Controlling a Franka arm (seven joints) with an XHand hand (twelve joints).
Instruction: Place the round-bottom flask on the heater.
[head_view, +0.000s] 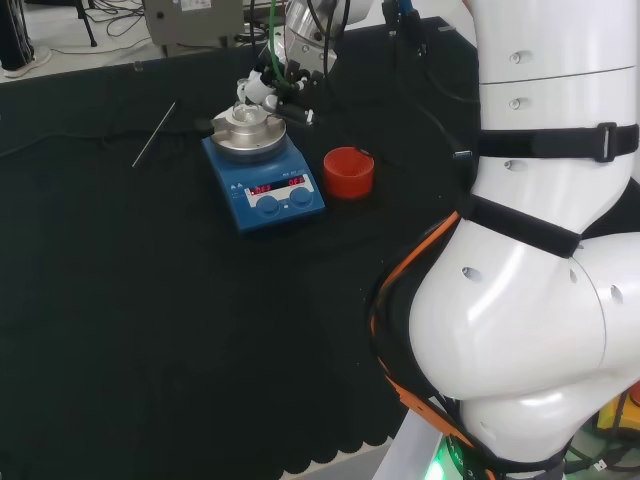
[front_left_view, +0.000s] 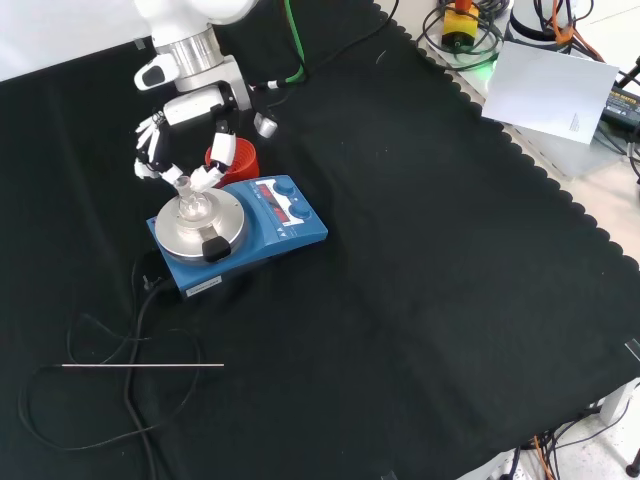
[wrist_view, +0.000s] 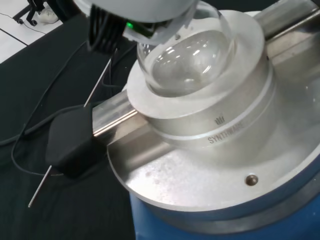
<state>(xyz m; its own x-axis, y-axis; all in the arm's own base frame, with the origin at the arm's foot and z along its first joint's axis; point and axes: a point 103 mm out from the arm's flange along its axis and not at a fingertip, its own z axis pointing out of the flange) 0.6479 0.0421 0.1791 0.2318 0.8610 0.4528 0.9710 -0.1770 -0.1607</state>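
Observation:
The clear round-bottom flask (front_left_view: 190, 207) sits with its bulb in the bowl of the round metal block (wrist_view: 215, 115) on top of the blue heater (front_left_view: 290, 215). In the wrist view the flask's bulb (wrist_view: 185, 65) rests in that bowl. The black and white hand (front_left_view: 190, 110) hangs just above it, with curled fingers (front_left_view: 150, 150) on one side of the neck and another fingertip against the other side. From the head view the hand (head_view: 262, 92) covers the flask (head_view: 245, 118) from behind, over the heater (head_view: 265, 190).
A red ribbed ring stand (front_left_view: 238, 155) stands right behind the heater, beside it in the head view (head_view: 348, 172). A thin metal rod (front_left_view: 140, 366) and a looped black cable (front_left_view: 130, 330) lie on the cloth. A black knob (wrist_view: 70, 142) sticks out from the block.

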